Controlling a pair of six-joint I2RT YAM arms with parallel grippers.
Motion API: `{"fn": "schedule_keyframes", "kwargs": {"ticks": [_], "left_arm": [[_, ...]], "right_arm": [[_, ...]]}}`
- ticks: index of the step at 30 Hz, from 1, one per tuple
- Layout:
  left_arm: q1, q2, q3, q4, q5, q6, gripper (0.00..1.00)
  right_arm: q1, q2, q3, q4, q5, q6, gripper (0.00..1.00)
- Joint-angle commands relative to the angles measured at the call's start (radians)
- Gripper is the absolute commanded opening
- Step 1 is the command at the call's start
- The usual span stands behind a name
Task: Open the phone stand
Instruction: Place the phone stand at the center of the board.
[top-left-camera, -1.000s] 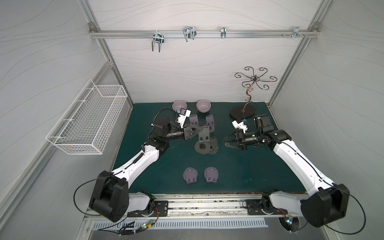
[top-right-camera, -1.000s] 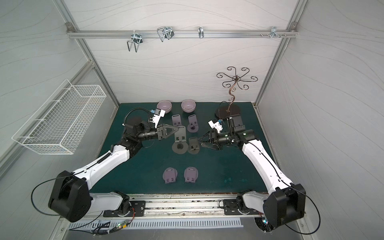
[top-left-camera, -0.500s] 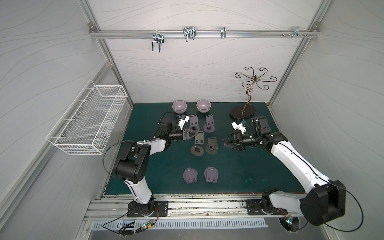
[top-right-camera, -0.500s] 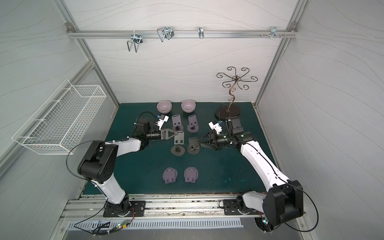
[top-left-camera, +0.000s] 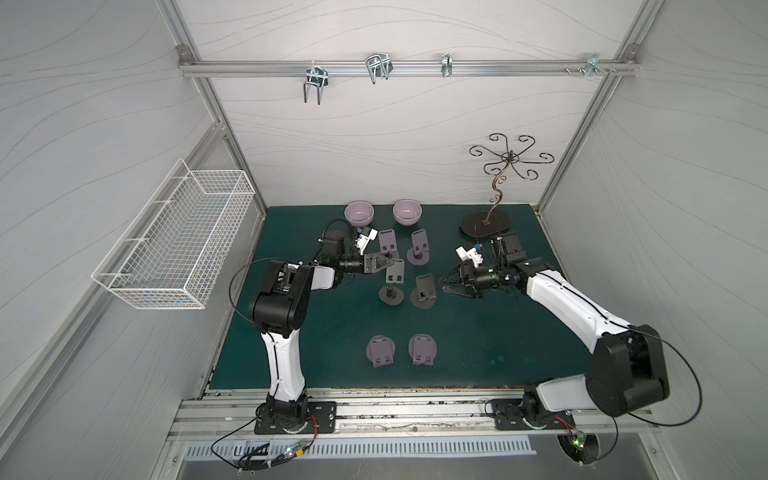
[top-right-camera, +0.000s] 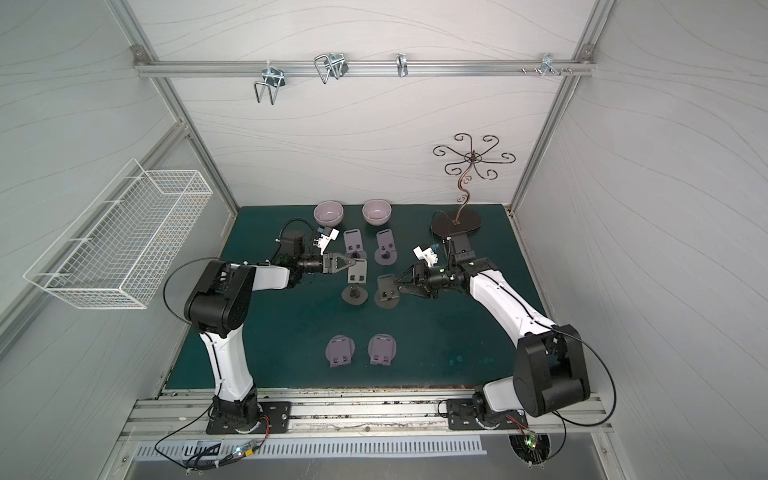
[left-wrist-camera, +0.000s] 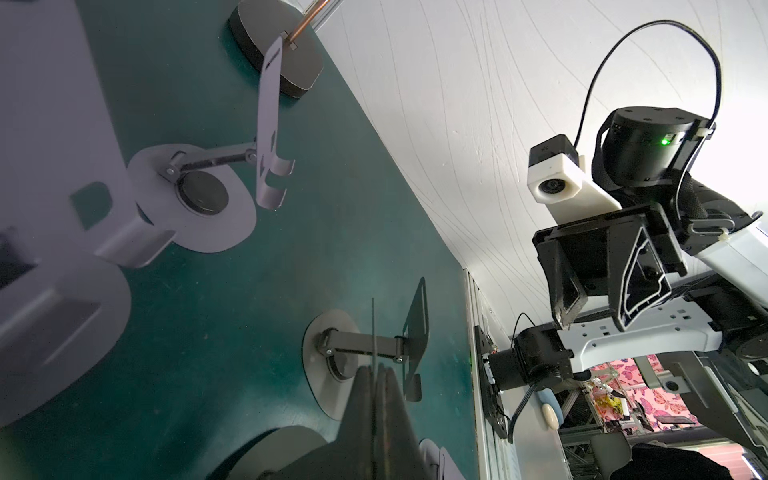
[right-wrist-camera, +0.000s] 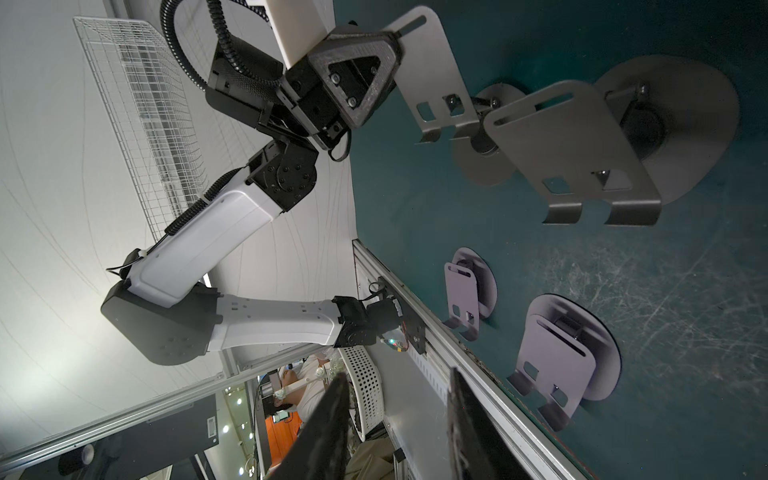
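Since a second ago the left arm has drawn its elbow up high over the near left of the green mat (top-left-camera: 498, 332), where it lay stretched low before. The right gripper (top-left-camera: 443, 286) has edged toward the middle with its jaws narrower than they were.

The left gripper (top-left-camera: 392, 262) is pinched on the plate of the dark phone stand (top-left-camera: 395, 275), at the end away from the hooked lip. In the left wrist view the plate shows only as a thin edge between the pressed fingers (left-wrist-camera: 365, 399). The phone stand has its round base on the mat about mid-table and its plate lifted on the hinged arm. It is behind the pair of folded lilac stands (top-left-camera: 379, 350) and in front of the pair of raised lilac stands (top-left-camera: 419, 246).

Just beside it, toward the robot's right, a second dark stand (top-left-camera: 424, 290) also has its plate raised. The right gripper's jaws are spread with nothing between them. Its tips point at that second stand, near it but apart from it in the left wrist view.

Two lilac bowls (top-left-camera: 359, 212) sit at the back edge. A scrolled wire tree (top-left-camera: 505, 166) rises at the back right, and a white wire basket (top-left-camera: 178, 245) hangs on the left wall.
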Motion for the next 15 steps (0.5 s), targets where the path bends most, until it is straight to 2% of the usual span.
{"fn": "schedule_keyframes", "kwargs": {"ticks": [1, 5, 10, 15], "left_arm": [[0.009, 0.03, 0.052, -0.014, 0.032, 0.063, 0.0], [0.009, 0.034, 0.076, -0.147, -0.016, 0.16, 0.0], [0.02, 0.015, 0.069, -0.198, -0.048, 0.165, 0.02], [0.029, -0.008, 0.052, -0.209, -0.055, 0.162, 0.15]], "right_arm": [[0.003, 0.035, 0.02, 0.033, -0.005, -0.003, 0.39], [0.017, 0.048, 0.029, 0.038, -0.001, -0.006, 0.38], [0.018, 0.038, 0.021, 0.022, -0.006, -0.019, 0.38], [0.019, 0.009, 0.008, 0.021, -0.009, -0.019, 0.38]]}}
